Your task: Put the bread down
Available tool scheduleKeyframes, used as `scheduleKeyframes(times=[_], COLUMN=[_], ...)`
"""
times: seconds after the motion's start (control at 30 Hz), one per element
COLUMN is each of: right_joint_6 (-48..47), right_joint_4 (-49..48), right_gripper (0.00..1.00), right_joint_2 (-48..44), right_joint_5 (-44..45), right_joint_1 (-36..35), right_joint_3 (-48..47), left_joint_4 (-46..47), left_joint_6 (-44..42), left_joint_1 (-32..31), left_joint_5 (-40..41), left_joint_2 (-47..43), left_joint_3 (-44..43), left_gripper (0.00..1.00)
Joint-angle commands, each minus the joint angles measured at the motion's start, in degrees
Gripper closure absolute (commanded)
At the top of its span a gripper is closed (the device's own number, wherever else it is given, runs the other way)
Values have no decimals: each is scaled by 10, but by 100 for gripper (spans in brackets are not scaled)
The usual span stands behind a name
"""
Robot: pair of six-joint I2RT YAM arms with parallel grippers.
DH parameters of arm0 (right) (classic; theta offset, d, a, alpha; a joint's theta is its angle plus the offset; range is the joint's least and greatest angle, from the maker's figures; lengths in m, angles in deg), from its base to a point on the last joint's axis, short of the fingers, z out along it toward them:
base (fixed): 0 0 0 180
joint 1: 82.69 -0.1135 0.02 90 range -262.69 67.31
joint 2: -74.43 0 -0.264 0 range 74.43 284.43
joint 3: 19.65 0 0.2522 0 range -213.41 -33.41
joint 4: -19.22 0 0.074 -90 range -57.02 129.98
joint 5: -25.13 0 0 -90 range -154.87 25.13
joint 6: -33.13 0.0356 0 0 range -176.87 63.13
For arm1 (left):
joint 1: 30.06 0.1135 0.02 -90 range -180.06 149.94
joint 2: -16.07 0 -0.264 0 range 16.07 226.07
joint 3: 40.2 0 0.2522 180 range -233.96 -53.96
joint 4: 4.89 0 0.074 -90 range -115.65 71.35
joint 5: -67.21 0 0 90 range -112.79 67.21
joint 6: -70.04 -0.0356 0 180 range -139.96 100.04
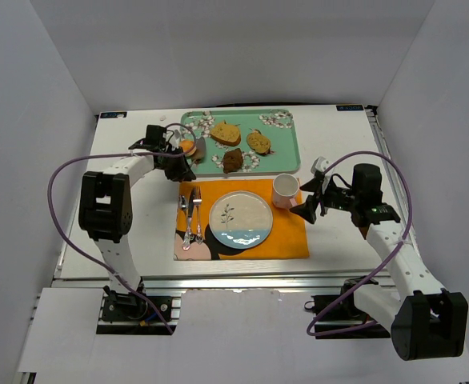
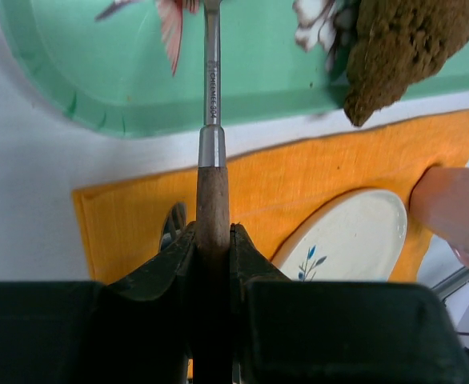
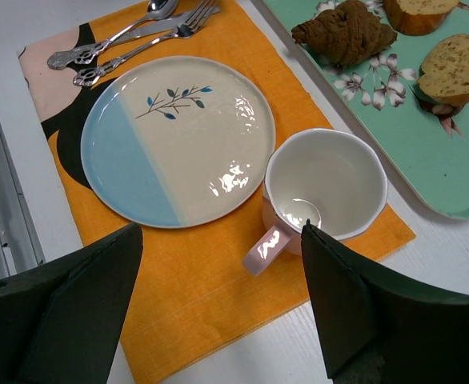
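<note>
The bread (image 1: 188, 147), a small round golden-orange bun, is at the left edge of the green tray (image 1: 286, 156), seemingly on the grey blade of a spatula. My left gripper (image 1: 178, 160) is shut on the spatula's wooden handle (image 2: 213, 196). Its metal shaft reaches out over the tray (image 2: 122, 72). The bun is out of view in both wrist views. My right gripper (image 1: 306, 210) is open and empty. In the right wrist view it (image 3: 222, 232) hovers over the orange mat (image 3: 210, 296), by the handle of the pink cup (image 3: 326, 184).
The tray holds a dark brown chunk (image 1: 233, 161) and two tan slices (image 1: 226, 133) (image 1: 258, 142). On the mat (image 1: 286, 236) lie a blue-and-cream plate (image 1: 241, 218), the cup (image 1: 285, 190) and cutlery (image 1: 190, 212). White walls enclose the table.
</note>
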State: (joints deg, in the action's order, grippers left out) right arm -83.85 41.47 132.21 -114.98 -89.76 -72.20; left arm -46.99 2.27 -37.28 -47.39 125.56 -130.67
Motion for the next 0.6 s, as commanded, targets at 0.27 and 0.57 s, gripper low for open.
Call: scheduleKeyframes(times=[0.27,0.57], right_joint_6=[0,3], right_joint_4=[-14,-18], right_gripper=[16,16], right_joint_2=[-10,-6], right_joint_5=[-10,-14], right_joint_1=[7,7], right_joint_3=[4,6], left_joint_4=[72,29], left_joint_6=[21,-20], left_joint_1=[5,4], left_joint_5=[-26,-28], left_joint_2=[-4,-52], left_joint_3=[-44,25], left_gripper=[100,100])
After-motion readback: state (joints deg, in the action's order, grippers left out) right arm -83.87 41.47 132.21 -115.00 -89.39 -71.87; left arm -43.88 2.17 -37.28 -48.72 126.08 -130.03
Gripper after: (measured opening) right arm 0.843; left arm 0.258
